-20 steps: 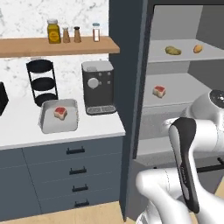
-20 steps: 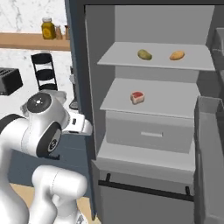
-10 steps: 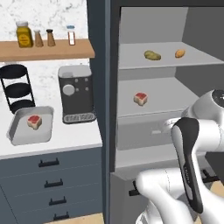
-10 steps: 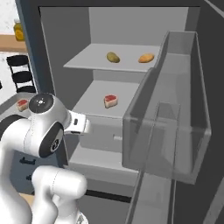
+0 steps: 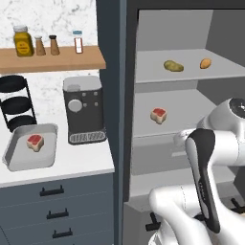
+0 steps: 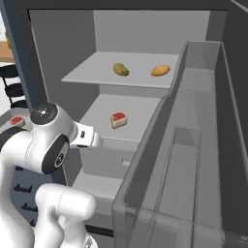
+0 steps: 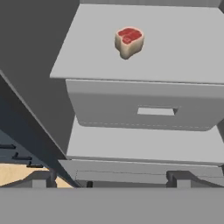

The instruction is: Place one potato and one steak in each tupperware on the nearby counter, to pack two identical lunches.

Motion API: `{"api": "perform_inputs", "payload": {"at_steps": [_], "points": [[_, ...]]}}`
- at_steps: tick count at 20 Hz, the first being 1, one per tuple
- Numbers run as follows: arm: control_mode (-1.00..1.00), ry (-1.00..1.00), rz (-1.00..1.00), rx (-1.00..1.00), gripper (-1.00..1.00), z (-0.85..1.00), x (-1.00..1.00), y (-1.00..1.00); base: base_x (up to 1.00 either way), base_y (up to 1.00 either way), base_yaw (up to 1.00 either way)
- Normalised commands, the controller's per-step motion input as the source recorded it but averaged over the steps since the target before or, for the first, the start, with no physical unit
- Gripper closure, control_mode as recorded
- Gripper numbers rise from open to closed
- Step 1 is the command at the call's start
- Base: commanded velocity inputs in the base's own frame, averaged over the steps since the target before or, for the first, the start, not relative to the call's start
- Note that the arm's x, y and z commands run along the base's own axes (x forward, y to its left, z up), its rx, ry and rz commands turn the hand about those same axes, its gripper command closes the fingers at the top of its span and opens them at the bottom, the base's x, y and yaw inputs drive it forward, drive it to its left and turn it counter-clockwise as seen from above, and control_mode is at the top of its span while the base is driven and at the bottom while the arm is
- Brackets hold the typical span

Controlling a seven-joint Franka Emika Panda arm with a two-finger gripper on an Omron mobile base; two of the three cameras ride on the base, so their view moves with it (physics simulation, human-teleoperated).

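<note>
Inside the open fridge, a steak (image 5: 159, 115) (image 6: 118, 119) (image 7: 129, 41) lies on the middle shelf. On the shelf above rest an olive-brown potato (image 5: 173, 66) (image 6: 121, 69) and an orange one (image 5: 205, 63) (image 6: 160, 70). A grey tupperware (image 5: 14, 160) sits on the white counter (image 5: 76, 162), holding another steak (image 5: 35, 141) (image 6: 17, 120). My gripper (image 7: 111, 179) is open and empty, low in front of the fridge drawer, below and short of the shelf steak.
A coffee machine (image 5: 83, 110) and a black tiered rack (image 5: 16, 100) stand on the counter. Spice jars line the wooden wall shelf (image 5: 52, 60). The open fridge door with its clear bins (image 6: 193, 160) stands close on the right. A closed drawer (image 7: 144, 109) lies under the steak's shelf.
The base has driven right, so both base views have shifted from the counter toward the open fridge. The things themselves have not moved. The gripper stays open.
</note>
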Motion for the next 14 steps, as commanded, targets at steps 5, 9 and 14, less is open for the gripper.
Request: {"api": "perform_inputs", "payload": {"at_steps": [5,9,14], "points": [[-1.0,0.0,0.05,0.0,-1.0,0.0,0.46,-0.13,0.0,0.0,0.0],[-1.0,-0.02,0.07,0.0,-1.0,0.0,0.43,-0.08,0.0,0.0,0.0],[-1.0,-0.03,0.01,0.0,-1.0,-0.11,0.57,0.07,0.0,0.0,0.0]]}}
